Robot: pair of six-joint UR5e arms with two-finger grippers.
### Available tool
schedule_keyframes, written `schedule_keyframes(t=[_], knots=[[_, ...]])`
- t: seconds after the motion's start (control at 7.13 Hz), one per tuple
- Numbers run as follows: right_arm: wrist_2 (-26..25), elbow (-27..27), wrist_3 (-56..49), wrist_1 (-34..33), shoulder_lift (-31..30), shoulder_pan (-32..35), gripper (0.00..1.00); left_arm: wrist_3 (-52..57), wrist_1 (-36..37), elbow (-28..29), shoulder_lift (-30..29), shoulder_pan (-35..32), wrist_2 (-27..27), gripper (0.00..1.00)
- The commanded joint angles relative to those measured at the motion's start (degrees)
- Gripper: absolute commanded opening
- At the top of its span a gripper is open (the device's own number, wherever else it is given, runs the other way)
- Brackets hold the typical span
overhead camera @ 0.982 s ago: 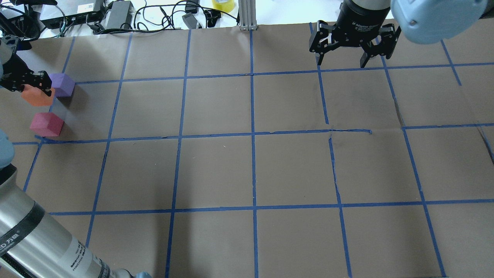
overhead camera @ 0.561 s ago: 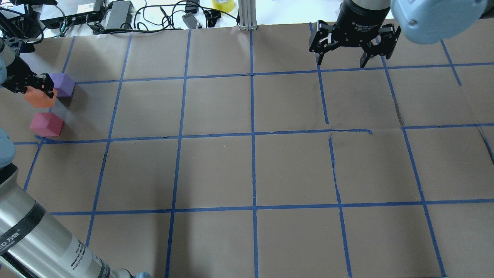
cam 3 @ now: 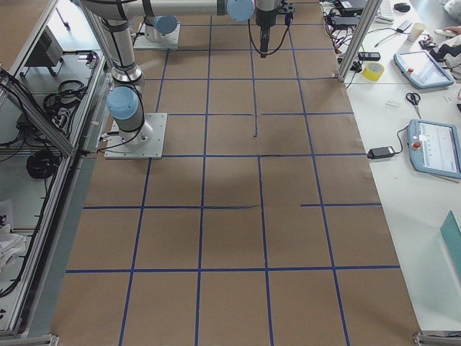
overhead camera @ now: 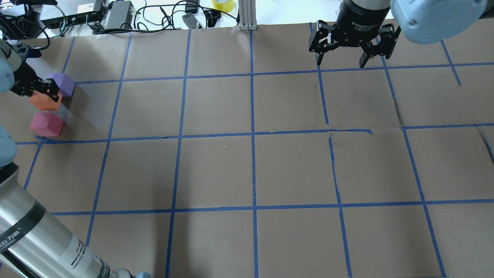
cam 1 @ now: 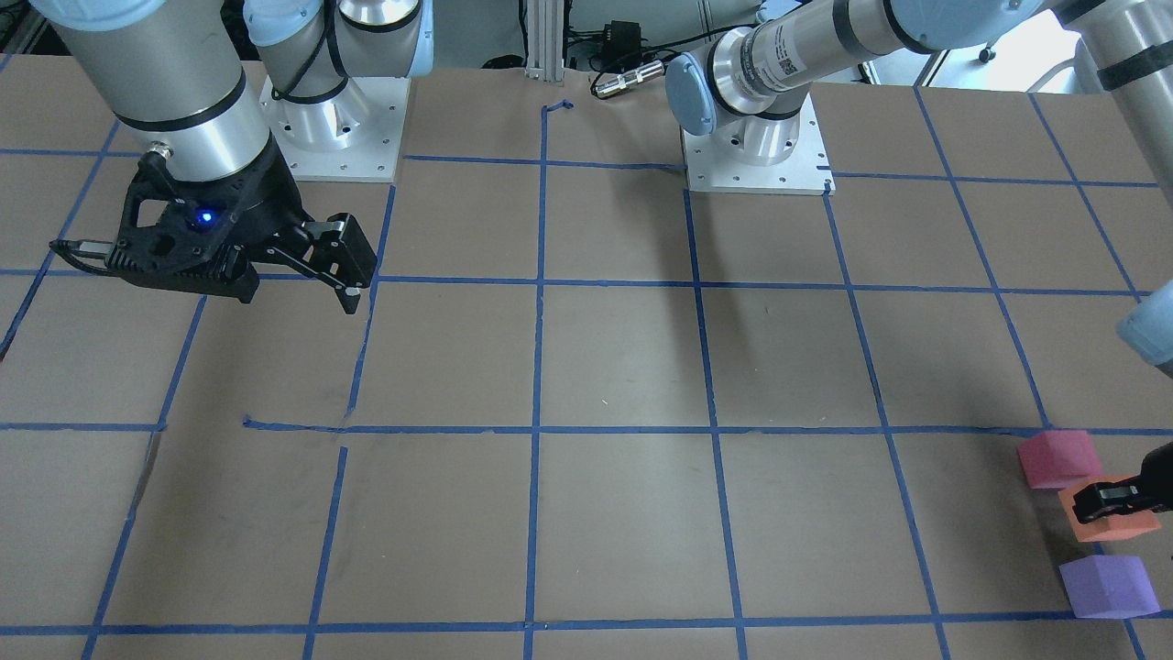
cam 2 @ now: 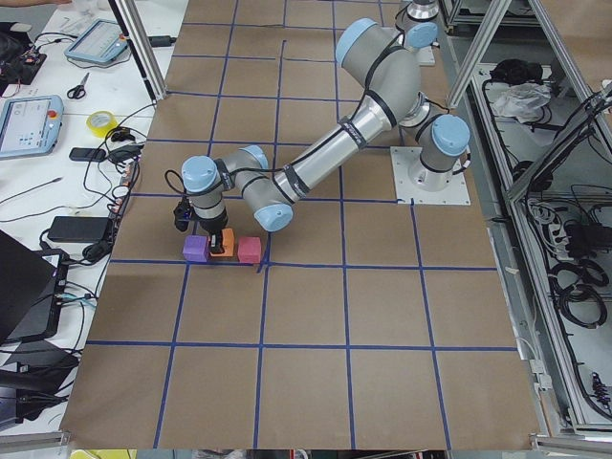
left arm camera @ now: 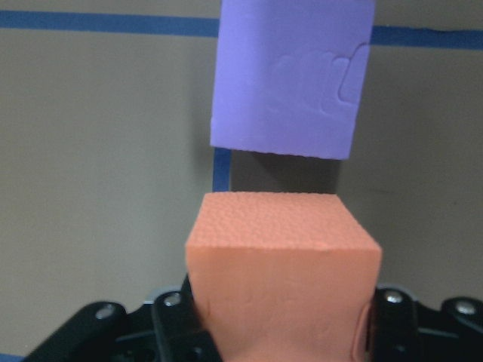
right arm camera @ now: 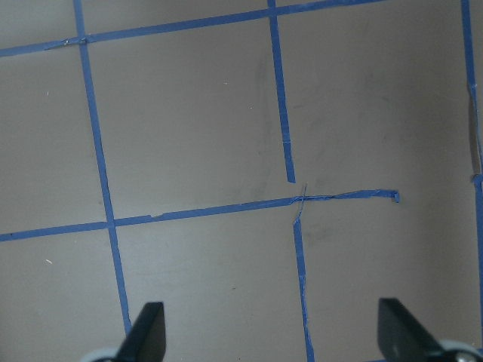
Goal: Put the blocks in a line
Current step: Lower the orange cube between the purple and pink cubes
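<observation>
My left gripper (overhead camera: 41, 92) is shut on the orange block (overhead camera: 46, 102) at the table's far left edge. It holds the block low between the purple block (overhead camera: 64, 83) and the pinkish-red block (overhead camera: 46, 124). I cannot tell whether the orange block touches the paper. In the left wrist view the orange block (left arm camera: 283, 271) sits between the jaws with the purple block (left arm camera: 290, 75) just ahead, a small gap between them. From the front the three read pinkish-red (cam 1: 1058, 458), orange (cam 1: 1113, 524), purple (cam 1: 1107, 587). My right gripper (overhead camera: 341, 58) is open and empty, far away.
The table is brown paper with a blue tape grid (overhead camera: 252, 135). Cables, power bricks and a yellow tape roll (overhead camera: 224, 4) lie beyond the far edge. An aluminium post (overhead camera: 247, 15) stands at the back middle. The left arm's tube (overhead camera: 34, 239) crosses the near left corner.
My left gripper has moved lower and slightly right with the orange block, bringing it into the gap between the purple and pinkish-red blocks. The right arm has not moved.
</observation>
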Motion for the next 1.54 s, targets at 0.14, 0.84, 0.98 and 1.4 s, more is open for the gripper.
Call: schedule_keyframes(t=[0.14, 0.84, 0.98, 1.4], knots=[[0.1, -0.2, 0.2, 0.0, 0.0, -0.1, 1.00, 0.2, 1.3, -0.7, -0.8, 0.0, -0.2, 0.00], [0.1, -0.1, 0.2, 0.0, 0.0, -0.1, 1.00, 1.3, 2.6, -0.7, -1.8, 0.0, -2.2, 0.00], [0.1, -0.2, 0.1, 0.0, 0.0, -0.1, 1.00, 1.7, 3.1, -0.8, -1.9, 0.0, -2.2, 0.00], [0.0, -0.1, 0.1, 0.0, 0.1, -0.1, 1.00, 2.8, 3.2, -0.7, -1.9, 0.2, -2.2, 0.00]])
